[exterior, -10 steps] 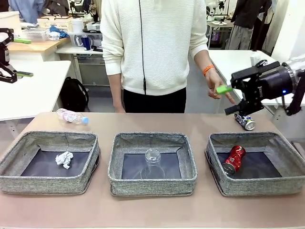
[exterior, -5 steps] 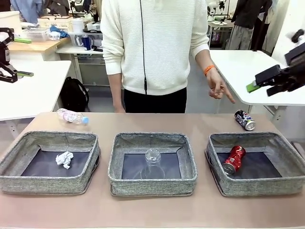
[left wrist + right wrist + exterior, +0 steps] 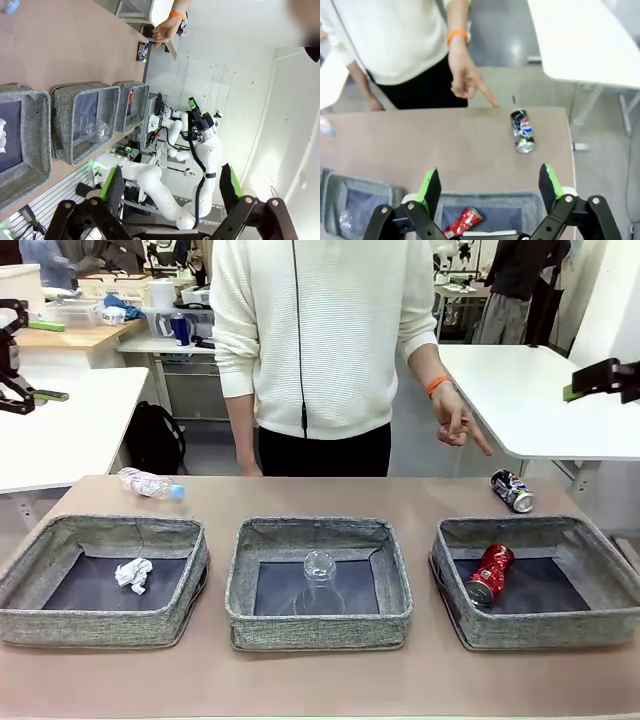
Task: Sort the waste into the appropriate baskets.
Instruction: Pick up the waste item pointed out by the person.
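Note:
Three grey baskets stand in a row. The left basket (image 3: 100, 625) holds a crumpled paper ball (image 3: 134, 573), the middle basket (image 3: 320, 625) a clear cup (image 3: 320, 575), and the right basket (image 3: 540, 630) a red can (image 3: 490, 573). A dark blue can (image 3: 513, 490) lies on the table behind the right basket, also seen as the blue can (image 3: 522, 131). The bottle (image 3: 150, 483) lies at the far left. My right gripper (image 3: 490, 187) hangs open and empty, high above the right basket's rim (image 3: 490, 197). My left gripper (image 3: 172, 185) is open, empty and far from the table.
A person stands at the far side, and the person's hand (image 3: 458, 425) points down toward the dark blue can. White tables stand beyond the table to both sides. Bare tabletop runs along the front of the baskets.
My right arm has lifted and pulled back to the right, away from the dark blue can. The can, the baskets and the pointing hand have stayed put.

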